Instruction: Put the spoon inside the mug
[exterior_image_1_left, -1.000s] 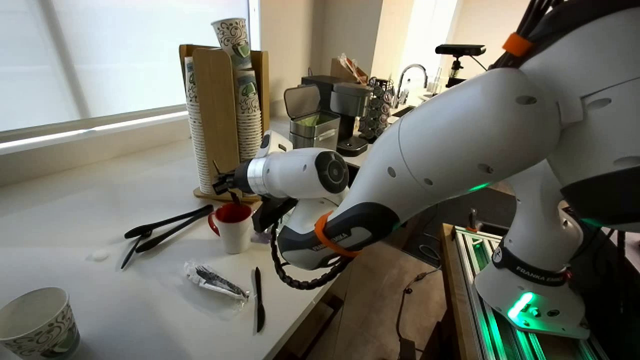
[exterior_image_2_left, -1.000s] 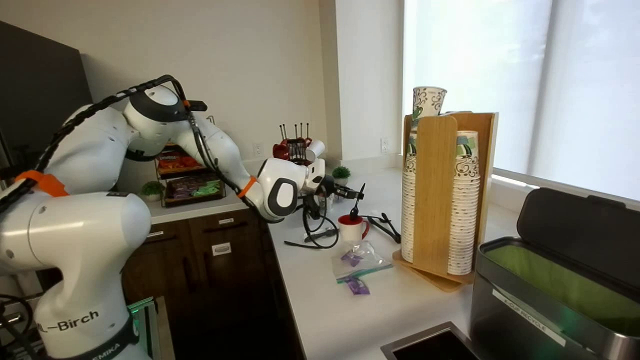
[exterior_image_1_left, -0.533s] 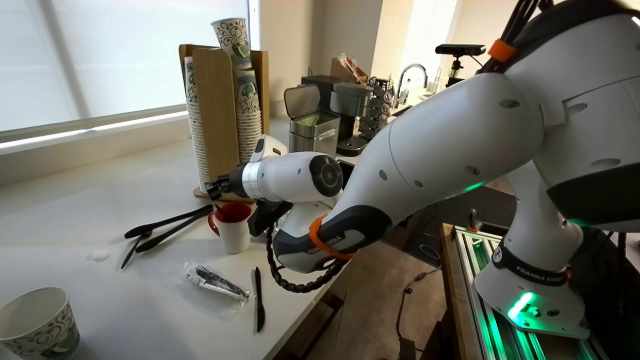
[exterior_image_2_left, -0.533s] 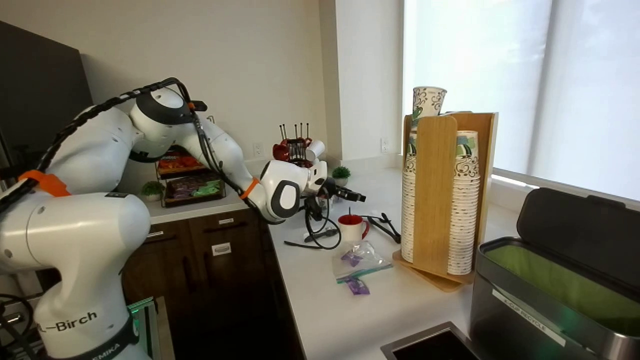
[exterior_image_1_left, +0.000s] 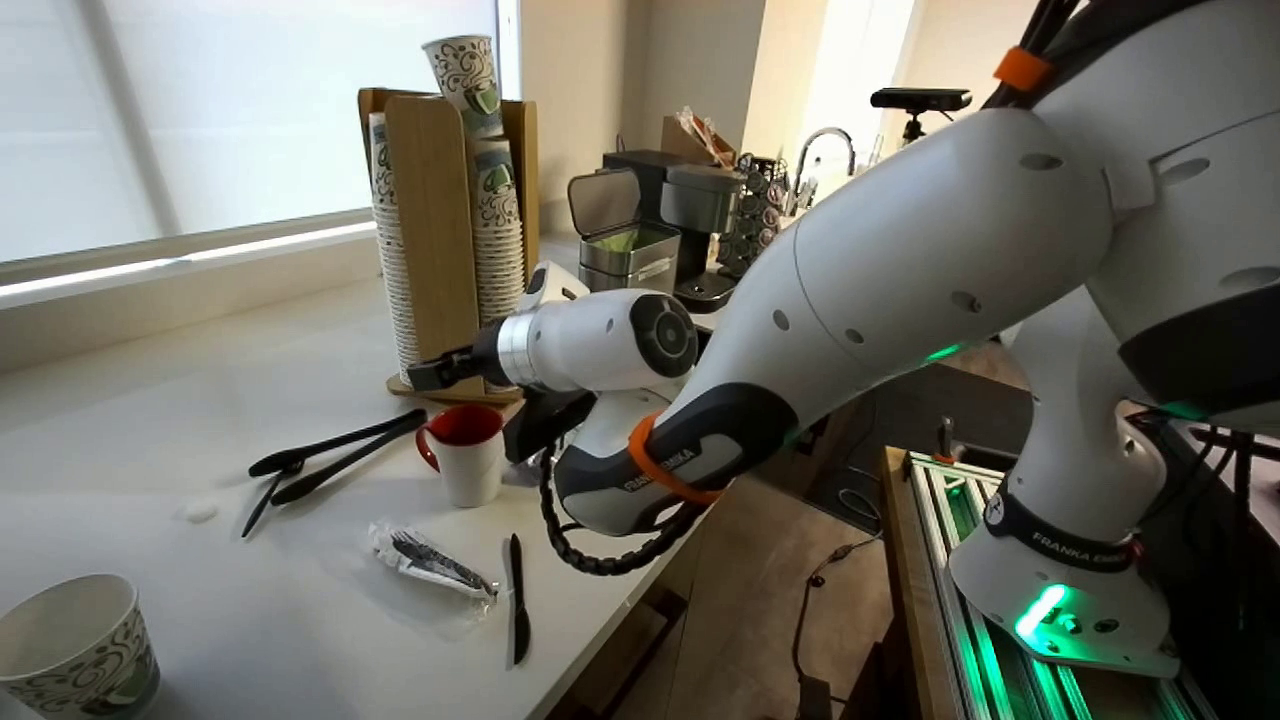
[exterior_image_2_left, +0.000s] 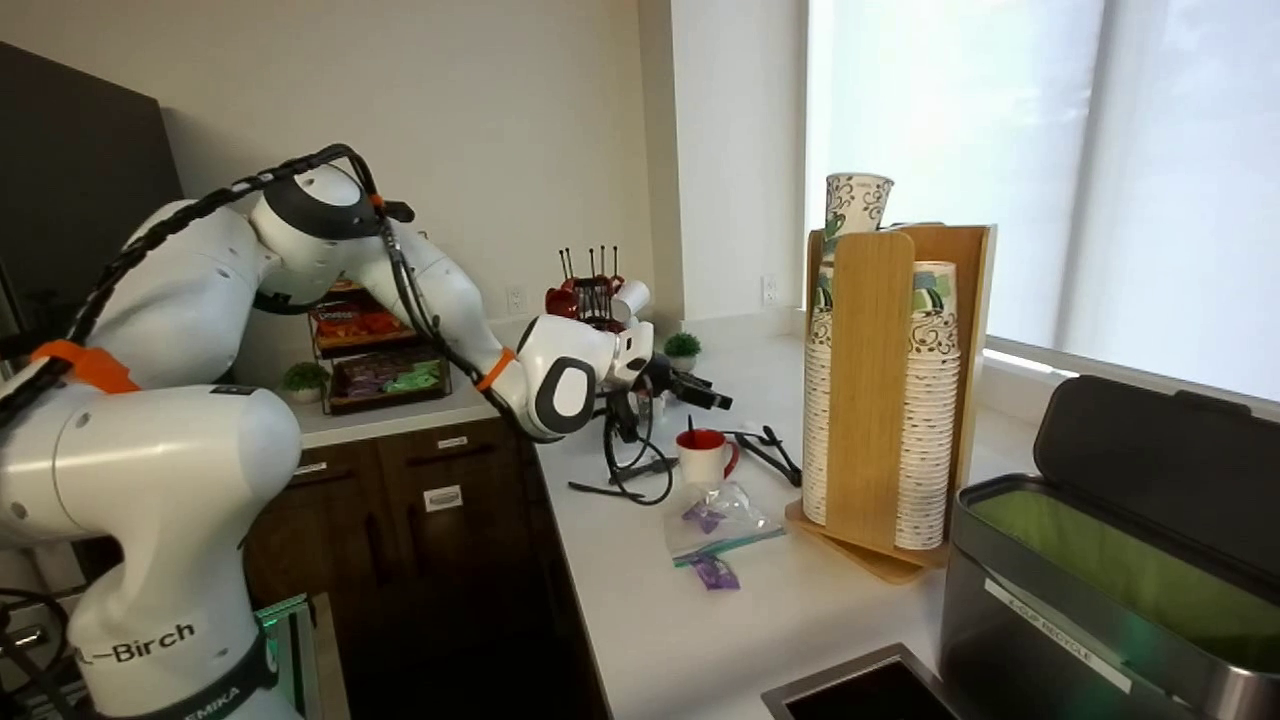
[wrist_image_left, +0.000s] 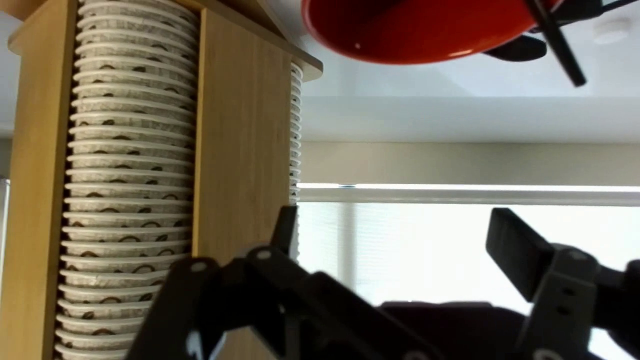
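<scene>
The white mug (exterior_image_1_left: 470, 478) with its red inside stands upright on the counter in both exterior views. A black spoon rests in it, bowl end hidden down in the mug; its handle (exterior_image_2_left: 690, 428) pokes above the rim in an exterior view. In the wrist view the mug's red interior (wrist_image_left: 420, 30) fills the top edge, and the dark handle (wrist_image_left: 555, 42) leans out across the rim. My gripper (wrist_image_left: 393, 224) is open, its pads wide apart with nothing between them. It hovers above the mug and apart from it, pointing towards the window side.
A wooden cup holder (exterior_image_1_left: 432, 240) with tall paper-cup stacks stands close by the gripper. Black tongs (exterior_image_1_left: 345, 450) lie beside the mug. Wrapped cutlery (exterior_image_1_left: 435, 562), a black knife (exterior_image_1_left: 518, 600), a paper cup (exterior_image_1_left: 90, 650) and a plastic bag (exterior_image_2_left: 720, 525) are also on the counter.
One second ago the gripper was shut on the black spoon above the mug. The jaws have opened, the spoon has dropped into the mug, and its handle now leans against the rim.
</scene>
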